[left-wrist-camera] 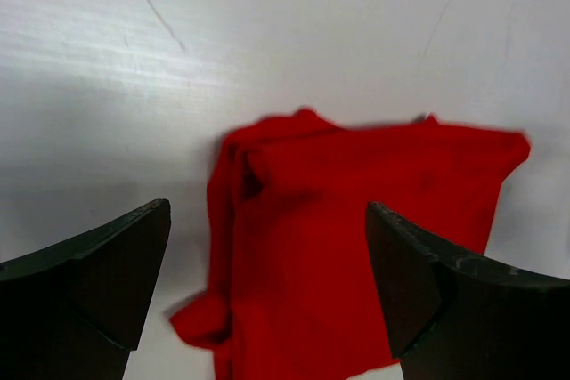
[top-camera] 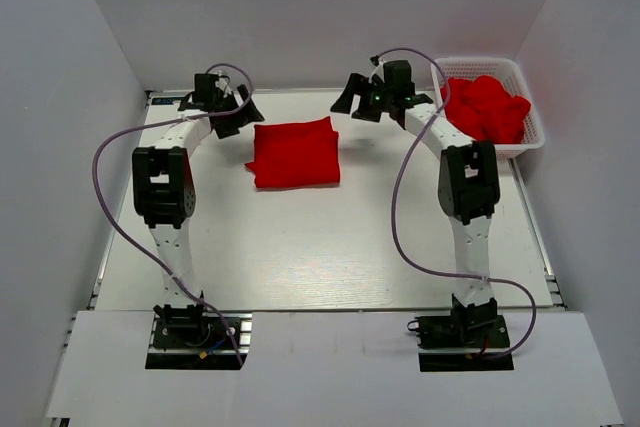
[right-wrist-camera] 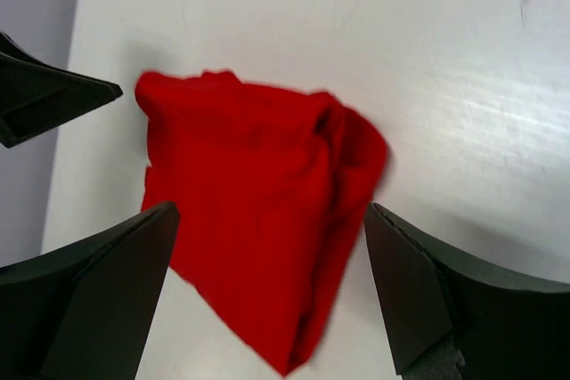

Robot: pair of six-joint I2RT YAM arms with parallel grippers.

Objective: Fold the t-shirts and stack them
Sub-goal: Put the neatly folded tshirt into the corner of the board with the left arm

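A folded red t-shirt point(top-camera: 295, 153) lies flat on the white table, between the two arms toward the back. My left gripper point(top-camera: 237, 119) hovers just off its upper-left corner, open and empty; in its wrist view the same folded t-shirt point(left-wrist-camera: 356, 238) lies below the spread fingers point(left-wrist-camera: 98, 273). My right gripper point(top-camera: 357, 102) stands open above the upper-right corner, holding nothing; the t-shirt point(right-wrist-camera: 258, 229) shows between its fingers point(right-wrist-camera: 427, 291). More red t-shirts point(top-camera: 487, 107) are heaped loosely in the basket at the back right.
The white lattice basket point(top-camera: 528, 142) sits at the table's back right corner, beside the right arm. White walls close in the left, right and back. Purple cables loop off both arms. The left gripper's finger point(right-wrist-camera: 44, 95) shows at the right wrist view's left edge.
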